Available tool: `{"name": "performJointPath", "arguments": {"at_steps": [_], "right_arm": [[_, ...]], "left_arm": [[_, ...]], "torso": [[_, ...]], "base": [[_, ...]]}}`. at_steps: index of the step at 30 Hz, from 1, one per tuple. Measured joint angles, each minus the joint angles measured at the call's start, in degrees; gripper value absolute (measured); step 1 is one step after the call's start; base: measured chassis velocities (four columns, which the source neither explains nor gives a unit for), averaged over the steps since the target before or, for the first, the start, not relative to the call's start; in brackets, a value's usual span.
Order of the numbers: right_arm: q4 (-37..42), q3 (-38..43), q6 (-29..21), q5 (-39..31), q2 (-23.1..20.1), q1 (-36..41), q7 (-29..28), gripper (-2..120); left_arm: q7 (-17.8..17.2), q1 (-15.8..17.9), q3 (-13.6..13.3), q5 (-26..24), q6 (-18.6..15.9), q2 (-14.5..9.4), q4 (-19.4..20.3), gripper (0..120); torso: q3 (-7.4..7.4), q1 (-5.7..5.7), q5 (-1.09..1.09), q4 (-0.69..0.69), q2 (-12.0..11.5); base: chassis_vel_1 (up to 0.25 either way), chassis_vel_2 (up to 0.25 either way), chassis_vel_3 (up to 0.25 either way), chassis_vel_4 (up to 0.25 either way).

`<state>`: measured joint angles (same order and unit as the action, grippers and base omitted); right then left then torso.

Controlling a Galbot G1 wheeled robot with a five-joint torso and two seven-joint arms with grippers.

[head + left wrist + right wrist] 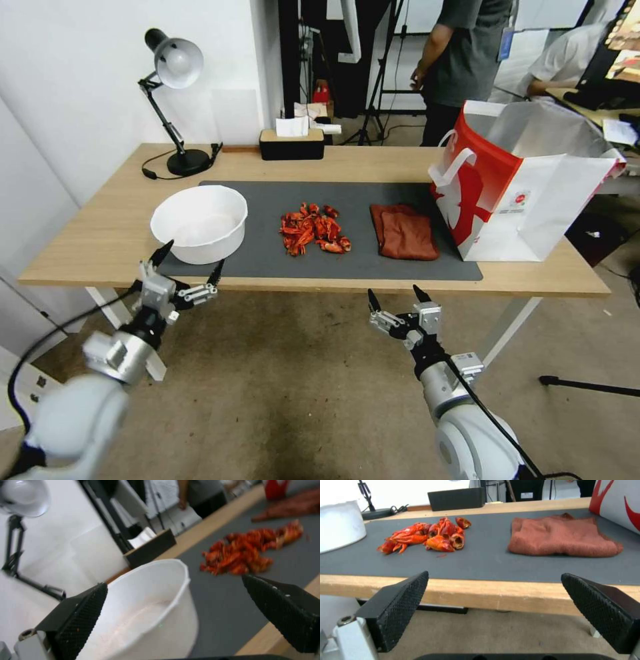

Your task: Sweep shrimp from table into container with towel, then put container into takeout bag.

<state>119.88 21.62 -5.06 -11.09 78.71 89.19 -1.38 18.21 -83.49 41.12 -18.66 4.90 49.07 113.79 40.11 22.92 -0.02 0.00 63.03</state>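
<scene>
While one pile of shrimp point(315, 230) lay at the middle of the grey mat point(360, 267), one white container point(199, 223) stood to its left and one folded towel point(403, 231) to its right. One takeout bag point(527, 183) stood upright just beside the towel, its small round logo unreadable. All rested on the table point(87, 247). The left gripper point(189, 259) hovered open before the container; the right gripper point(395, 298) hung open off the near edge.

Both pincers point(189, 263) point(393, 299) wide apart
</scene>
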Motion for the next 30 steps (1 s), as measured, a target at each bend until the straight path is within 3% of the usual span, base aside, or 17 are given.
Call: {"name": "performJointPath", "arguments": {"at_steps": [1, 3, 4, 5, 8, 9, 11, 12, 14, 15, 17, 18, 21, 30], "right_arm": [[0.0, 0.0, 0.0, 0.0, 0.0, 0.0, 0.0, 100], [-0.17, 0.04, 0.48, 0.29, -0.09, 0.61, 0.0, 100], [-0.29, 0.03, 0.65, 0.36, -0.11, 0.94, 0.0, 100], [-0.29, 0.03, 0.65, 0.36, -0.11, 0.94, 0.0, 100], [-0.4, -0.28, 0.75, 0.61, -0.07, 1.08, -0.04, 100], [-0.4, -0.28, 0.75, 0.61, -0.07, 1.08, -0.04, 100], [-1.01, -1.26, 0.71, 0.77, -0.57, -0.01, -0.08, 100], [-1.01, -1.26, 0.71, 0.77, -0.57, -0.01, -0.08, 100], [-1.84, -2.26, 0.69, 0.81, -1.18, -1.01, -0.03, 100], [-1.84, -2.26, 0.69, 0.81, -1.18, -1.01, -0.03, 100], [-2.06, -2.58, 0.76, 0.89, -1.36, -0.95, 0.04, 100], [-2.06, -2.58, 0.76, 0.89, -1.36, -0.95, 0.04, 100], [-2.19, -2.75, 1.42, 1.58, -1.25, -0.05, 0.2, 100], [-2.05, -3.4, 1.94, 2.61, -0.8, 0.49, 0.26, 100]], "left_arm": [[0.0, 0.0, 0.0, 0.0, 0.0, 0.0, 0.0, 100], [4.14, 3.88, -0.56, -2.4, -0.4, -7.43, -2.82, 100], [7.82, 6.57, -0.88, -3.67, -1.51, -11.4, -4.41, 100], [7.82, 6.57, -0.88, -3.67, -1.51, -11.4, -4.41, 100], [20.64, 11.71, -2.06, -4.26, -3.1, -19.49, -8.07, 100], [20.64, 11.71, -2.06, -4.26, -3.1, -19.49, -8.07, 100], [28.7, 12.58, -2.18, -2.93, -4.11, -25.35, -9.85, 100], [28.7, 12.58, -2.18, -2.93, -4.11, -25.35, -9.85, 100], [31.51, 12.7, -2.49, -1.7, -5.16, -29.86, -10.63, 100], [31.51, 12.7, -2.49, -1.7, -5.16, -29.86, -10.63, 100], [32.48, 14.68, -4.22, -0.88, -6.04, -32.91, -11.84, 100], [32.48, 14.68, -4.22, -0.88, -6.04, -32.91, -11.84, 100], [33.34, 16.45, -6.51, -0.4, -6.9, -36.25, -13.25, 100], [31.72, 14.9, -6.98, -0.35, -6.55, -39.43, -12.12, 100]], "torso": [[0.0, 0.0, 0.0, 0.0, 0.0], [0.0, 0.0, -0.02, 0.01, 0.0], [0.01, 0.0, 0.02, -0.03, 0.0], [0.01, 0.0, 0.02, -0.03, 0.0], [0.01, 0.01, -0.02, -0.03, 0.0], [0.01, 0.01, -0.02, -0.03, 0.0], [0.0, 0.0, 0.0, 0.02, 0.0], [0.0, 0.0, 0.0, 0.02, 0.0], [0.0, 0.01, 0.02, 0.04, 0.0], [0.0, 0.01, 0.02, 0.04, 0.0], [0.0, 0.01, 0.0, 0.02, 0.0], [0.0, 0.01, 0.0, 0.02, 0.0], [0.01, 0.0, 0.0, 0.0, 0.0], [0.0, 0.0, 0.0, 0.01, 0.0]], "base": [[0.0, 0.0, 0.0, 0.0], [0.0, 0.0, 0.0, 0.0], [0.0, 0.0, 0.0, 0.0], [0.0, 0.0, 0.0, 0.0], [0.0, 0.0, 0.0, 0.0], [0.0, 0.0, 0.0, 0.0], [0.0, 0.0, 0.0, 0.0], [0.0, 0.0, 0.0, 0.0], [0.0, 0.0, 0.0, 0.0], [0.0, 0.0, 0.0, 0.0], [0.0, 0.0, 0.0, 0.0], [0.0, 0.0, 0.0, 0.0], [0.0, 0.0, 0.0, 0.0], [0.0, 0.0, 0.0, 0.0]]}}
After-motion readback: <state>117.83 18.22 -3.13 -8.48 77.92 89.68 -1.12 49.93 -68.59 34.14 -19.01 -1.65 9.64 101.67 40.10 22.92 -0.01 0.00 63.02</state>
